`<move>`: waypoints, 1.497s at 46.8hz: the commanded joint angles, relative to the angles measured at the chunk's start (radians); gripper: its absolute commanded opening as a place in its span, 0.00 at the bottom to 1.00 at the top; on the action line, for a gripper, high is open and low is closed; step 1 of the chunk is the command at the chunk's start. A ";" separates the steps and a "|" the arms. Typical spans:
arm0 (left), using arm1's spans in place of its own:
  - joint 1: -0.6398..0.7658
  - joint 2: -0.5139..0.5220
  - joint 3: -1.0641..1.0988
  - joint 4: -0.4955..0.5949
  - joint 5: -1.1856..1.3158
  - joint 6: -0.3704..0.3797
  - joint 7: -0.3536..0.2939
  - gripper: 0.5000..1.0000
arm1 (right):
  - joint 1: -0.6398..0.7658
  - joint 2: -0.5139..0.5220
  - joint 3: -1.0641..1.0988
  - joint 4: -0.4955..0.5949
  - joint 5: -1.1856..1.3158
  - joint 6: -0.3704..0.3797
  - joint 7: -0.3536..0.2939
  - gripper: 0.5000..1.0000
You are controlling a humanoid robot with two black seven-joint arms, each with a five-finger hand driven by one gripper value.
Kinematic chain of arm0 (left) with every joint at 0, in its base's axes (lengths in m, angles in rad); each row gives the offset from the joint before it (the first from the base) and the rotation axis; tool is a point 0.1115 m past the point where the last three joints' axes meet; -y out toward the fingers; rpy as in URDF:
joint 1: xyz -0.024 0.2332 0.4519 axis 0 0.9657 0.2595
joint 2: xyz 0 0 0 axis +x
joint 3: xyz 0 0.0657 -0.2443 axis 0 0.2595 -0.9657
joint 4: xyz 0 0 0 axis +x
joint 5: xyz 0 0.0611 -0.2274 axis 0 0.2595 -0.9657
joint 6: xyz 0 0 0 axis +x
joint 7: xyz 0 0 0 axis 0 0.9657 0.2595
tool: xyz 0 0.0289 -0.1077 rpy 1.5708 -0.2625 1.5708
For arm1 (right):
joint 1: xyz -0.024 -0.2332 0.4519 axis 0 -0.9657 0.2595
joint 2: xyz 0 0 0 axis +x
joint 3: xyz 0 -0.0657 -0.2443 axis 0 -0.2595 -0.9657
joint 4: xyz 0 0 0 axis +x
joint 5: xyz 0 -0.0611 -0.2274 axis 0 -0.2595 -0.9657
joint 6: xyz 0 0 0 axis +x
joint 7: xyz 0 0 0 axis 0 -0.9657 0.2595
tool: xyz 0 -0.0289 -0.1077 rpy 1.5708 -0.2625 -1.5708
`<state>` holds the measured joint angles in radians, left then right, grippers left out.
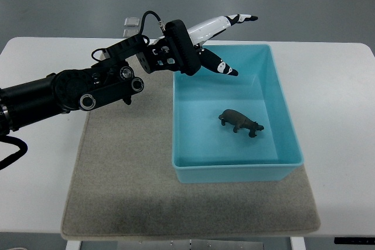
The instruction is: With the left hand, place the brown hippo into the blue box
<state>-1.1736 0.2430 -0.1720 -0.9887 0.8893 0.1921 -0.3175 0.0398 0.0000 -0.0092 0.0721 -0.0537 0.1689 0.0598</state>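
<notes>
One hippo [241, 122], one blue box [281, 98], one mat [123, 180], one hand in my view.

I see the small dark-brown hippo standing on four legs on the box floor, right of centre. My left hand [218, 44] hangs over the box's far-left corner, fingers spread, holding nothing.

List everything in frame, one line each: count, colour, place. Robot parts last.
brown hippo: 1, brown, standing inside the blue box, right of centre
blue box: 1, light blue, open top, on the mat's right half
mat: 1, grey-beige, on the table under the box
table: 1, white, fills most of the view
small clear object: 1, transparent, at the table's far edge, cannot tell what it is
left hand: 1, black with white fingers, spread, empty, above the box's far-left corner
right arm: not in view
</notes>
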 commanded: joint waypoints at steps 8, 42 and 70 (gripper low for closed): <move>-0.009 0.022 -0.007 0.042 -0.393 0.001 0.000 0.99 | 0.000 0.000 0.000 0.000 0.000 0.000 0.000 0.87; 0.064 0.030 -0.236 0.211 -0.702 -0.045 0.001 0.98 | 0.000 0.000 0.000 0.000 0.000 0.001 0.000 0.87; 0.232 0.016 -0.475 0.269 -0.731 -0.138 0.000 0.99 | 0.000 0.000 0.000 0.000 0.000 0.000 0.000 0.87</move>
<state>-0.9613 0.2578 -0.6387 -0.7155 0.1797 0.0541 -0.3171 0.0399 0.0000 -0.0092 0.0721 -0.0537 0.1690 0.0598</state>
